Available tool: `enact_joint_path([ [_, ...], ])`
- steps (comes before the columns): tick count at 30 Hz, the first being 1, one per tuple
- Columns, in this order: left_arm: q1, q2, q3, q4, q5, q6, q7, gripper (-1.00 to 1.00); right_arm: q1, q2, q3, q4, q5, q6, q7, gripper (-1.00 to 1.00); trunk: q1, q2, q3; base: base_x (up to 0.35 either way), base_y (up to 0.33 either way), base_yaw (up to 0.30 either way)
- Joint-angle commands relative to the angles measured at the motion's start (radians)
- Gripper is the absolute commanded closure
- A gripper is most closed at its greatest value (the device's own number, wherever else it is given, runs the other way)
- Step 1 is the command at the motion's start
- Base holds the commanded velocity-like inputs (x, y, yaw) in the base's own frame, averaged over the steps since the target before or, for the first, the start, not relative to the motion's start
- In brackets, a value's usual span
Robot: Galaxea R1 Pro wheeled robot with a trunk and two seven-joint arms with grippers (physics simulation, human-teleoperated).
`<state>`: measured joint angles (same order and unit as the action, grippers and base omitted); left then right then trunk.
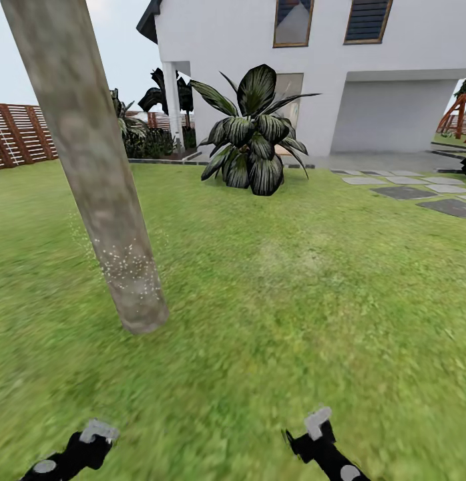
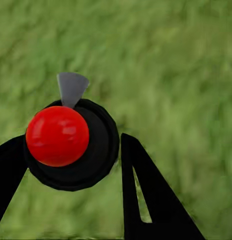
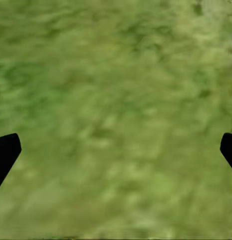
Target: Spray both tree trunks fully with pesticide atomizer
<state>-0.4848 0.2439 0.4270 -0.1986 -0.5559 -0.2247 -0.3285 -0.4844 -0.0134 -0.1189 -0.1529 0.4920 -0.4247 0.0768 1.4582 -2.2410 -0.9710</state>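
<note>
**A:** We're out on the lawn [image 1: 313,280], and a thick, mottled grey-brown tree trunk [image 1: 93,167] leans across the left of our head view, its foot planted in the grass just ahead of our left arm.

**B:** And look low on that trunk: a scatter of tiny white specks, the pesticide [image 1: 129,267], clings to the bark near the base, with a faint haze of it on either side. Higher up, the bark shows no specks.

**A:** The left gripper [image 2: 71,165] has the atomizer [image 2: 71,145]. In the left wrist view we see its round black body with a glossy red top and a small grey nozzle tab, sitting between the two black fingers [image 2: 145,195].

**B:** One finger presses its side; the other stands just beside it, so we call that a grip around the atomizer. In the head view the same gripper [image 1: 93,434] sits at the bottom edge, left of centre.

**A:** The right gripper [image 1: 318,427] shows low in the head view too. In the right wrist view its fingertips [image 3: 6,150] sit at opposite edges, spread wide over bare grass.

**B:** Beyond the trunk, a big dark-leaved plant [image 1: 253,133] stands before the white house [image 1: 340,87]. Grey stepping stones [image 1: 420,190] run off right, and a brown slat fence [image 1: 19,133] lines the far left.
</note>
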Motion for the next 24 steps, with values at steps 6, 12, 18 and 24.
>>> enact_joint_path([
  [6,0.092,-0.045,0.012,0.043,0.193,-0.135,0.175,1.00,0.024,0.007,-0.043,0.032,-0.061,-0.066,-0.318,-1.00,0.000,0.000,0.000,0.000,0.000,0.000],
  [12,0.112,-0.047,0.015,0.070,0.267,-0.138,0.181,1.00,0.059,0.011,-0.042,0.035,-0.079,-0.080,-0.329,-1.00,0.000,0.000,0.000,0.000,0.000,0.000],
  [18,0.122,-0.047,0.015,0.093,0.311,-0.143,0.180,1.00,0.072,0.062,-0.044,0.034,-0.081,-0.085,-0.334,-1.00,0.000,0.000,0.001,0.000,0.000,-0.111],
  [24,0.122,-0.044,0.016,0.093,0.309,-0.146,0.178,1.00,0.072,0.061,-0.045,0.032,-0.112,-0.085,-0.335,-1.00,0.000,0.000,0.002,0.000,0.000,-0.293],
])
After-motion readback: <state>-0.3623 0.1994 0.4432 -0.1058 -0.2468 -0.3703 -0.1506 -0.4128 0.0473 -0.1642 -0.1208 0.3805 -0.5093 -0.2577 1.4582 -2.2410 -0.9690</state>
